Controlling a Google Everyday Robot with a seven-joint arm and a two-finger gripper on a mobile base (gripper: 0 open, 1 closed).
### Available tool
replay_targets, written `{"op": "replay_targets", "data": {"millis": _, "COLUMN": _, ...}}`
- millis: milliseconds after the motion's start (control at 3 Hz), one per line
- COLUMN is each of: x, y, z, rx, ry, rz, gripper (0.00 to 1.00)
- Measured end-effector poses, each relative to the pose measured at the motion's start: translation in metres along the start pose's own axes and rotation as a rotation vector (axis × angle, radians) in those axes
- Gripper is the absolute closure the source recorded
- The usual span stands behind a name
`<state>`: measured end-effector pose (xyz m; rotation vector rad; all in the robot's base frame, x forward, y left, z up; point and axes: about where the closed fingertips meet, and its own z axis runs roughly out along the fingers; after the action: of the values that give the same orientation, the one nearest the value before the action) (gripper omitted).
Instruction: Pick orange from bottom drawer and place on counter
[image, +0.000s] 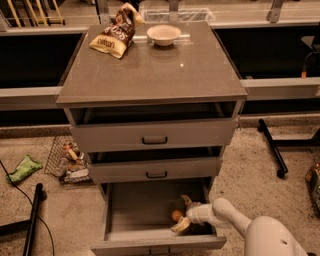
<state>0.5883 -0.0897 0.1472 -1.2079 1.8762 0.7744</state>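
The orange (176, 215) lies on the floor of the open bottom drawer (135, 212), toward its right front. My gripper (182, 214) reaches into the drawer from the right on a white arm (225, 216). Its two fingers (186, 200) are spread, one behind and one in front of the orange, with the orange at the mouth of the gap. The counter (150, 70) is the grey-brown top of the cabinet above. The two upper drawers (152, 135) stand slightly ajar.
A chip bag (114, 36) and a pale bowl (164, 34) sit at the back of the counter. A wire basket (67, 160), a green packet (22, 168) and a black pole (32, 220) are on the floor to the left. A black stand leg (272, 147) is on the right.
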Motion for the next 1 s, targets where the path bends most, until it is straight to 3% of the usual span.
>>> {"op": "replay_targets", "data": {"millis": 333, "x": 0.011, "y": -0.001, "z": 0.004, "rx": 0.016, "ry": 0.034, "rz": 0.01, "gripper": 0.18}}
{"op": "replay_targets", "data": {"millis": 667, "x": 0.024, "y": -0.001, "z": 0.003, "rx": 0.033, "ry": 0.059, "rz": 0.028, "gripper": 0.5}}
{"op": "replay_targets", "data": {"millis": 1000, "x": 0.027, "y": 0.001, "z": 0.0, "rx": 0.036, "ry": 0.067, "rz": 0.031, "gripper": 0.73}}
